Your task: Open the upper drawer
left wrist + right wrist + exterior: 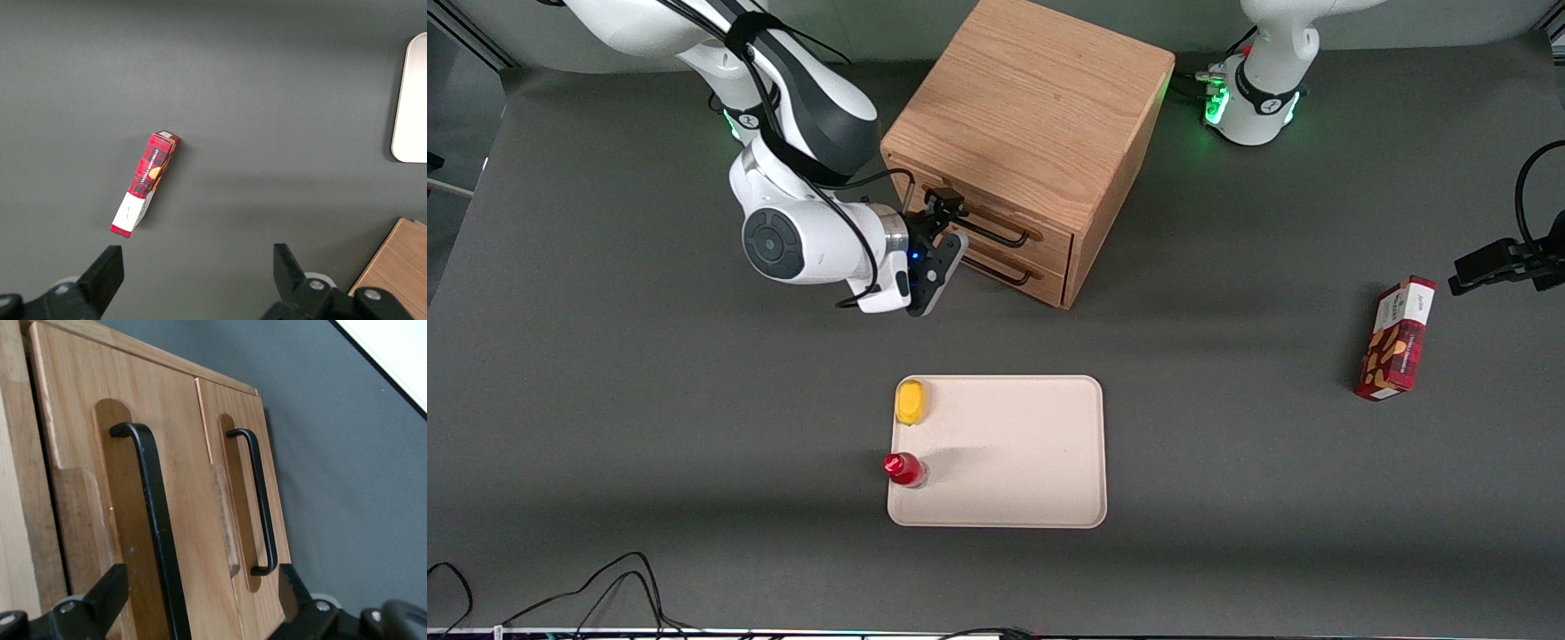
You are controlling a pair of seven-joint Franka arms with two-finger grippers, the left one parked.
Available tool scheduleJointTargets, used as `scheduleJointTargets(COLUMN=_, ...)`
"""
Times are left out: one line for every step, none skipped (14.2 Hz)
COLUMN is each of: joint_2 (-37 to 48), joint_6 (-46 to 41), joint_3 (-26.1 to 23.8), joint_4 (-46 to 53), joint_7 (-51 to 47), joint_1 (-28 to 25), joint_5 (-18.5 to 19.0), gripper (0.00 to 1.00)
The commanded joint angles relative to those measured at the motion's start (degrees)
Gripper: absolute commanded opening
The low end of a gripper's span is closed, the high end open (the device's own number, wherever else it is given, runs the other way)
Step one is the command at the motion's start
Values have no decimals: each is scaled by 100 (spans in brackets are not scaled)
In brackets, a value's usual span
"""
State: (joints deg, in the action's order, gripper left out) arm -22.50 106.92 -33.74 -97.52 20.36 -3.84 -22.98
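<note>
Only the right wrist view shows the gripper (200, 600) jaws apart, straddling the upper drawer (100, 453) handle (153, 520)

Even, soft overhead light fell across the dark grey table (605, 373) — broad faint shadow bands crossed it. The working arm's gripper (200, 600), before the cabinet's drawers, showed sharp and clear.

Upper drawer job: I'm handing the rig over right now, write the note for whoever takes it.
Gripper: open, in front of the cabinet, fingers either side of the upper drawer's handle, not yet closed on it.
Upper drawer: looks shut, front about flush with the lower drawer.
Done: approach and lining up.
Left: close on the handle, pull the drawer out.
</note>
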Motion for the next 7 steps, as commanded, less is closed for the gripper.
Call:
scheduleJointTargets(joint_2=-53, joint_6=294, joint_3=-72, joint_4=-101, joint_7=-190, joint_1=-20, joint_5=101, gripper=100)
scheduleJointTargets(joint_2=-96, joint_6=312, joint_3=-98, joint_4=-92, joint_7=-207, joint_1=-46, joint_5=135, gripper=100)
scheduleJointTargets(joint_2=-123, joint_6=329, joint_3=-107, joint_4=-101, joint_7=-260, joint_1=-55, joint_5=231, gripper=100)
scheduleJointTargets(joint_2=-175, joint_6=390, joint_3=-116, joint_4=-92, joint_7=-321, joint_1=-55, joint_5=302, gripper=100)
scheduleJointTargets(joint_2=-211, joint_6=452, joint_3=-124, joint_4=-92, joint_7=-348, joint_1=-55, joint_5=303, gripper=100)
scheduleJointTargets(joint_2=-272, joint_6=531, joint_3=-168, joint_4=-92, joint_7=-357, joint_1=-55, joint_5=320, gripper=100)
scheduleJointTargets(joint_2=-307, joint_6=593, joint_3=-177, joint_4=-92, joint_7=-374, joint_1=-55, joint_5=390, gripper=100)
